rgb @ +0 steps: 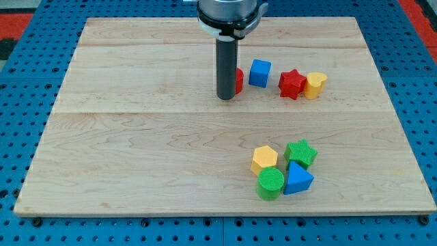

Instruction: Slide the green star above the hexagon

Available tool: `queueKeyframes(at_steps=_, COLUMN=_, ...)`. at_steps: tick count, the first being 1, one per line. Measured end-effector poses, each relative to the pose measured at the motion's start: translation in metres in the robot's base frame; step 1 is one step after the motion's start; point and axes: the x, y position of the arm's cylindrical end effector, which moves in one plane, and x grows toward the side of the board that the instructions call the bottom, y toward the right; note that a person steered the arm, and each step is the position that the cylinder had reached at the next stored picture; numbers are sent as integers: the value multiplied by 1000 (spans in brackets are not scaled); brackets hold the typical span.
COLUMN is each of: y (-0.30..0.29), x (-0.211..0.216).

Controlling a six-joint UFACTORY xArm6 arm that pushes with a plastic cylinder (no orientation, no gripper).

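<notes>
Resting on the worktop [136,150], my tip [226,98] touches a partly hidden red block [240,80]; the arm carries no fingers, so no open or closed state applies. Far toward the view's bottom right of the tip, the green star [300,152] sits just right of the yellow hexagon [264,159], above the blue triangle [298,180] and green cylinder [270,183]. Judged: the star must still be nudged up and leftward

Blue cube [259,73] — red star [291,84] nearby
</notes>
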Motion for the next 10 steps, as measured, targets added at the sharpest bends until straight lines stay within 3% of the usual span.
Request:
queueKeyframes(at_steps=2, y=-3, x=2)
queueKeyframes(at_steps=4, y=24, x=34)
queueKeyframes(at_steps=5, y=92, x=57)
queueKeyframes(at_steps=6, y=193, x=120)
queueKeyframes(at_steps=7, y=231, x=174)
queueKeyframes(at_steps=8, y=172, x=177)
queueKeyframes(at_steps=9, y=155, x=143)
queueKeyframes(at_steps=10, y=143, x=159)
